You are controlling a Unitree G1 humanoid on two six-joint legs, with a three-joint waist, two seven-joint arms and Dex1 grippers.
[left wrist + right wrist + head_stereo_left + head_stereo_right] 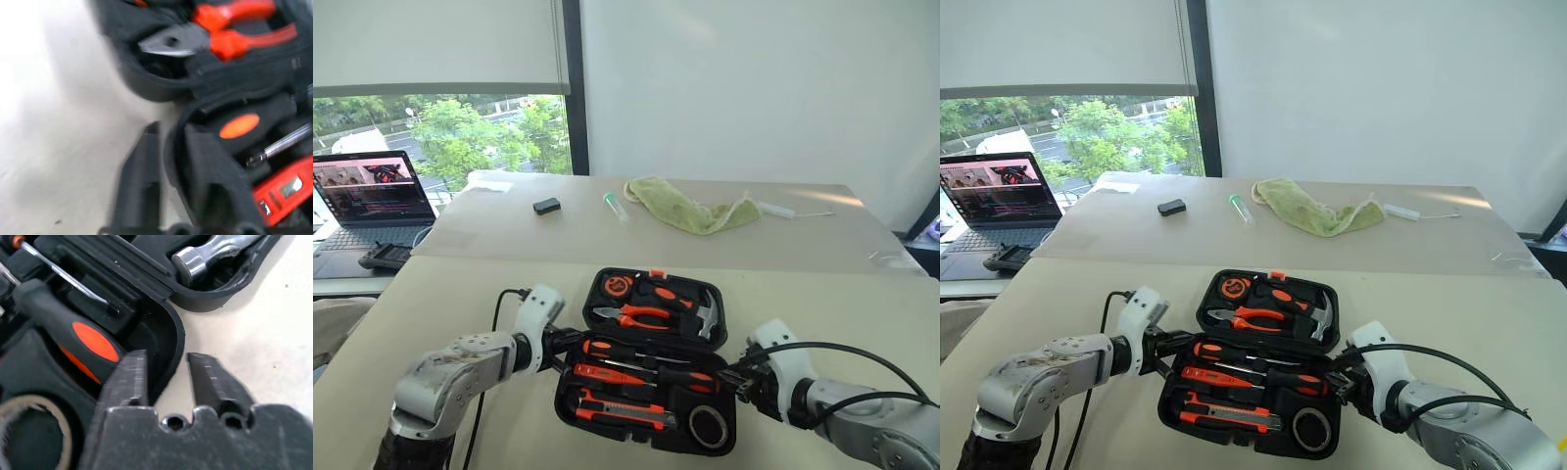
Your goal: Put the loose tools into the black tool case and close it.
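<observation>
The robot's forearms are brushed silver-grey metal with white rounded wrist housings. Black cables loop from each forearm to its wrist. The left end effector [166, 181] and right end effector [166, 387] each have two flat black fingers [212, 382], with small round screw holes at the base.

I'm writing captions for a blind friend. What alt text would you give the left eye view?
An open black tool case lies on a beige table, holding screwdrivers, a utility knife, a tape roll, pliers and a hammer. The robot's left claw and right claw sit at its two sides. Behind lie a green cloth and a laptop.
</observation>
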